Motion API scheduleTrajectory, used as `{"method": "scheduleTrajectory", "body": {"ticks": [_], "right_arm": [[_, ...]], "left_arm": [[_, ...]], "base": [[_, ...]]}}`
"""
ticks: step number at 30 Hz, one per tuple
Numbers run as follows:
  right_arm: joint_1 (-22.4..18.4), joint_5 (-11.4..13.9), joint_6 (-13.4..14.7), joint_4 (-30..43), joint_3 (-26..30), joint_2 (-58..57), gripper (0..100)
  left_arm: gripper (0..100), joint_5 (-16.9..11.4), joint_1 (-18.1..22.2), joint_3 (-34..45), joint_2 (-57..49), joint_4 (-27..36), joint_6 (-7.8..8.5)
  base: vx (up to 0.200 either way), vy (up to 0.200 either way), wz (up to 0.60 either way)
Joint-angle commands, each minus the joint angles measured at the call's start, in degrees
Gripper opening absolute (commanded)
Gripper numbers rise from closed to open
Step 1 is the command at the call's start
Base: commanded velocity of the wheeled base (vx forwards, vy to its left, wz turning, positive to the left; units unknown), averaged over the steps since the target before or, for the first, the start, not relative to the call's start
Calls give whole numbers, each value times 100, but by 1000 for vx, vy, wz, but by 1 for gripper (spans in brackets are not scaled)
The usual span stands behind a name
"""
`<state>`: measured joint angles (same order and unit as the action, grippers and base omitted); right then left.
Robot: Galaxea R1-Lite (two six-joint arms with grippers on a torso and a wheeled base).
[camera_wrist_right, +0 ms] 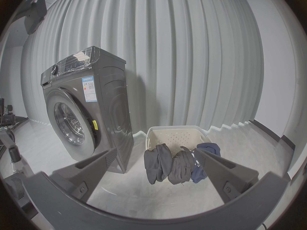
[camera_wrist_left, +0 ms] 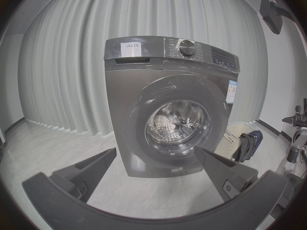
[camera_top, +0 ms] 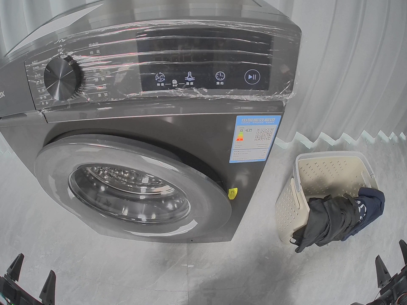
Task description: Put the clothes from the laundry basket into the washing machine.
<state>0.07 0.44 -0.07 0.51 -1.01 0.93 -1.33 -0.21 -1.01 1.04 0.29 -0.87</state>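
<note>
The grey washing machine [camera_top: 169, 119] stands ahead, its round glass door [camera_top: 129, 193] shut against the front. To its right on the floor is the cream laundry basket [camera_top: 330, 172]. A dark grey garment [camera_top: 326, 223] and a navy garment [camera_top: 373, 204] hang over the basket's near rim. My left gripper [camera_top: 33, 272] is low at the near left, open and empty, facing the door [camera_wrist_left: 177, 126]. My right gripper [camera_top: 391, 259] is low at the near right, open and empty, a short way in front of the draped clothes [camera_wrist_right: 174, 166] and the basket [camera_wrist_right: 176, 134].
A pleated white curtain [camera_top: 352, 64] runs behind the machine and basket. Bare pale floor [camera_top: 237, 267] lies between the grippers and the machine.
</note>
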Motion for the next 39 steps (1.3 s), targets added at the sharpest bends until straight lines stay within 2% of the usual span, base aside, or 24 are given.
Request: {"method": "scheduleTrajectory", "body": {"ticks": [1,7,16,39], "right_arm": [[1,0,-1,2,92,-93,100],[1,0,-1,2,92,-93,100],[1,0,-1,2,92,-93,100],[1,0,-1,2,92,-93,100]], "left_arm": [[100,-8,3,92,-95,-3,-1],[100,-8,3,92,-104,-3,-1],[100,-8,3,92,-95,-3,7],[100,1,3,92,-104,-3,-1]], "base": [[-200,0,0],[-200,0,0],[0,0,0],[0,200,0]]}}
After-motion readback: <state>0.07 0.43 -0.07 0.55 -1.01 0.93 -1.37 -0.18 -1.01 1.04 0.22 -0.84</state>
